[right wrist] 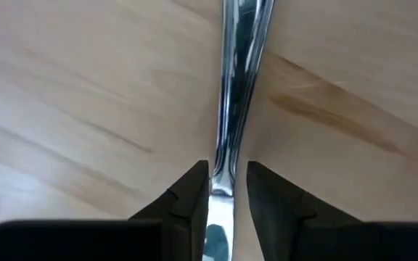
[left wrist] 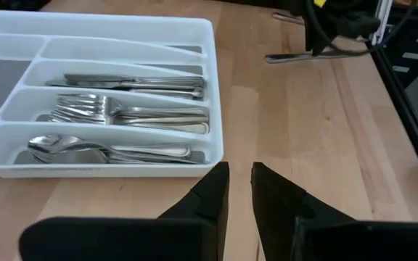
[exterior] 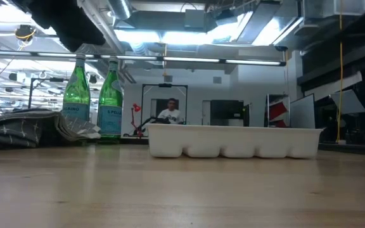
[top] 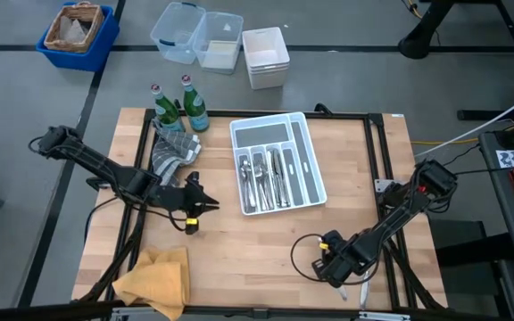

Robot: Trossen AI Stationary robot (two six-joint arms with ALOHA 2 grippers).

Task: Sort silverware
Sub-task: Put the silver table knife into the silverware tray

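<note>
Most of the silverware [top: 266,174] lies sorted in the white tray [top: 239,134]: knives [left wrist: 136,83], forks [left wrist: 122,112] and spoons [left wrist: 107,151], each in a slot of its own. Two loose silver pieces lie flat on the wood near the table's front right. My right gripper [right wrist: 228,170] points down over one of them, open. Its fingers stand across the piece, one on either side, and a sliver of wood shows beside one finger. My left gripper [left wrist: 239,181] hovers left of the tray, open by a narrow gap, with nothing between its fingers.
Two green bottles [top: 181,109] and a grey cloth [top: 172,152] stand at the table's far left. A yellow cloth [top: 154,276] lies at the front left corner. Bare wood lies between the tray and the front edge. Bins [top: 194,36] sit on the floor beyond.
</note>
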